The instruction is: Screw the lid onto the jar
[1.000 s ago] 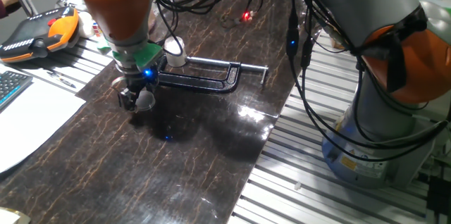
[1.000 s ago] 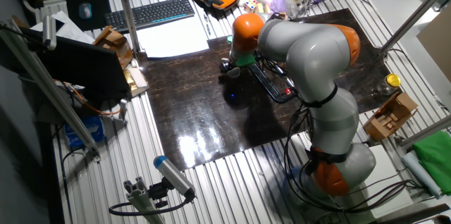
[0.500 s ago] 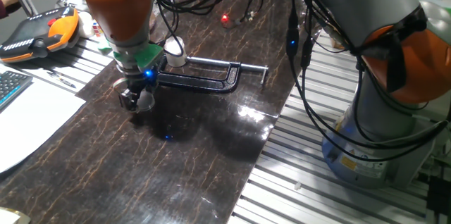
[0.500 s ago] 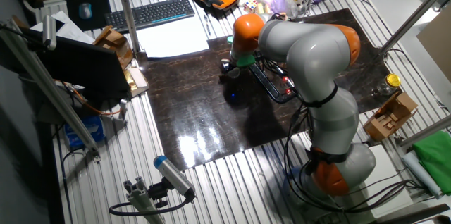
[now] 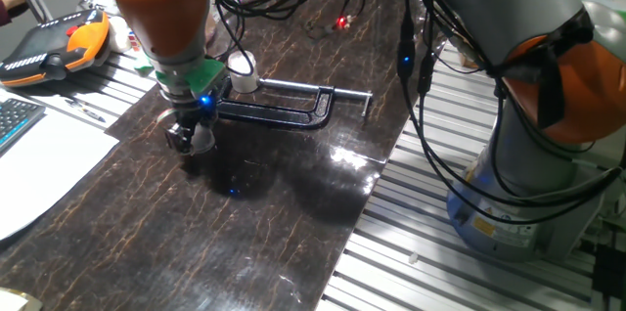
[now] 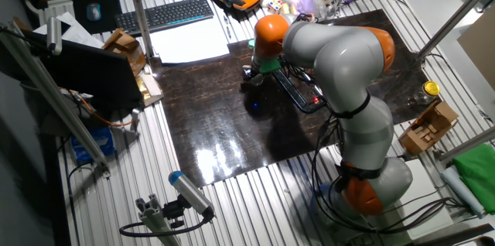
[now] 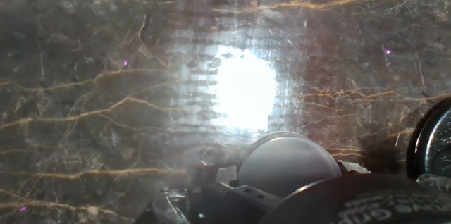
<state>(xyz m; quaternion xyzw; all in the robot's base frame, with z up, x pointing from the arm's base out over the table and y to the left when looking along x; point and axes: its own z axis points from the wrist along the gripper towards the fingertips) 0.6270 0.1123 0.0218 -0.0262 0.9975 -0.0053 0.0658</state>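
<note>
Low over the dark marbled table (image 5: pixel 274 213), gripper (image 5: pixel 189 139) pinches the lid (image 5: pixel 201 138), fingers closed on its rim, flat face showing in hand view, presumably ready to carry over. Jar (image 5: pixel 243 69) stands apart to the right, beside black C-clamp (image 5: pixel 284 106).

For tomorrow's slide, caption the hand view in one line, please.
Gripper holding a round grey-white lid above the glare-lit dark marbled tabletop.
</note>
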